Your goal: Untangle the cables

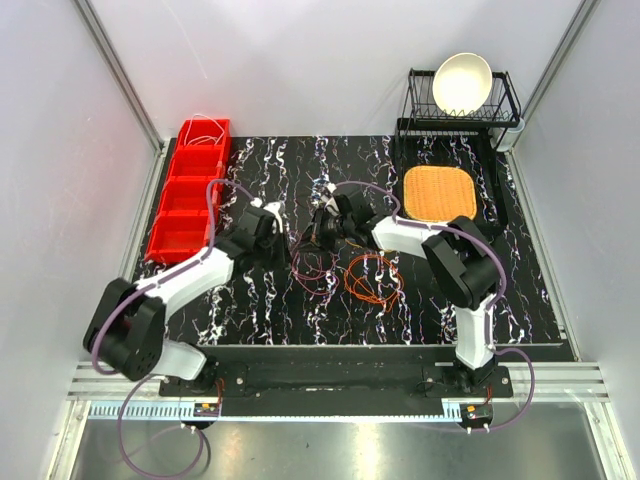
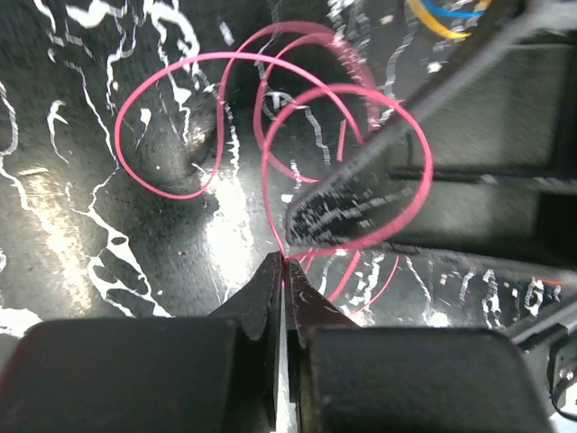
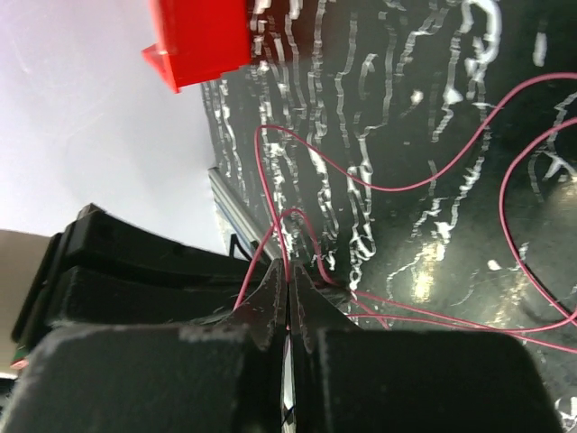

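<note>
The cables lie mid-table on the black marbled surface: loose red loops [image 1: 312,268] and an orange coil [image 1: 372,282] just right of them. My left gripper [image 1: 287,247] sits at the left edge of the red loops. In the left wrist view it [image 2: 285,262] is shut on a red cable [image 2: 192,59], which curls in several loops ahead. Yellow and blue cables [image 2: 442,18] show at the top right of that view. My right gripper [image 1: 322,230] is just beyond the loops. The right wrist view shows it [image 3: 288,271] shut on a red cable [image 3: 397,189].
A row of red bins [image 1: 190,200] lines the table's left edge, and one bin [image 3: 203,36] shows in the right wrist view. An orange woven mat [image 1: 439,192] lies at the back right. Behind it stands a black dish rack [image 1: 505,100] holding a white bowl [image 1: 462,82].
</note>
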You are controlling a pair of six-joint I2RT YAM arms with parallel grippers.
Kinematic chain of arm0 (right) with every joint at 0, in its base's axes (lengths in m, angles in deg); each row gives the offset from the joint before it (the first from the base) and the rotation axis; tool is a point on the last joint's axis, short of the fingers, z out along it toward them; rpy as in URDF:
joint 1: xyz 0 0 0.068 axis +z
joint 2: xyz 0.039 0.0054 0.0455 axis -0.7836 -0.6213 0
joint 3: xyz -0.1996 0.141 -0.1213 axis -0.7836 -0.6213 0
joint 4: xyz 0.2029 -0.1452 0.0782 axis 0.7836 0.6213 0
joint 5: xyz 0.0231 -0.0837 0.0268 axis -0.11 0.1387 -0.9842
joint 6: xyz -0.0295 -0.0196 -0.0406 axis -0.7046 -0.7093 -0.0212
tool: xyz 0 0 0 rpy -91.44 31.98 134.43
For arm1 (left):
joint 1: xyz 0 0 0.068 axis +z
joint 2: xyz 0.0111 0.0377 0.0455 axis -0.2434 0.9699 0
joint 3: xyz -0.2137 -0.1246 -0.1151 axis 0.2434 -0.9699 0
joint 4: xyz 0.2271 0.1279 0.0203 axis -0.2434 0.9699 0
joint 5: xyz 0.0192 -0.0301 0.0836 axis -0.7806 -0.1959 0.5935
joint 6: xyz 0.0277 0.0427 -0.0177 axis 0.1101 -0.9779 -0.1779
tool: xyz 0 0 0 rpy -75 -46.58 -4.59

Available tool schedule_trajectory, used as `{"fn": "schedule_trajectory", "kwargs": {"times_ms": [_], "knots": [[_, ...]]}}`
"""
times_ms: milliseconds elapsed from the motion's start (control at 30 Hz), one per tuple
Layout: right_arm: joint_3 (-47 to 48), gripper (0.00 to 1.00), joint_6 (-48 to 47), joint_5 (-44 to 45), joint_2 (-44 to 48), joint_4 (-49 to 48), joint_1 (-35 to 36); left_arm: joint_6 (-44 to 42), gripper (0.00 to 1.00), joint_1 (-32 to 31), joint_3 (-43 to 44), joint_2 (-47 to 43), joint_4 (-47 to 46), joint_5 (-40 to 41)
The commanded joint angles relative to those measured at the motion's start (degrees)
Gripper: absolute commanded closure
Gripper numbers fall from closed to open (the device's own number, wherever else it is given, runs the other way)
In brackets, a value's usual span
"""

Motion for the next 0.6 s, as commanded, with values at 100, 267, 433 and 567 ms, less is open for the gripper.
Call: {"fn": "schedule_trajectory", "kwargs": {"times_ms": [100,267,433,567], "knots": [[1.8,1.0,0.6,0.9,-3.3,-2.1,0.2,2.2,0.82,-0.1,1.9,5.2,-2.6,1.9],[2.1,1.0,0.6,0.9,-5.0,-2.1,0.2,2.7,0.69,0.0,0.8,5.8,-3.5,1.4],[2.8,1.0,-1.1,1.6,-5.8,-0.7,0.2,2.3,0.67,0.3,0.0,6.5,-4.4,1.1],[3.8,1.0,-3.1,2.3,-6.3,1.1,0.0,2.3,0.63,1.1,-1.4,6.2,-5.2,0.7]]}}
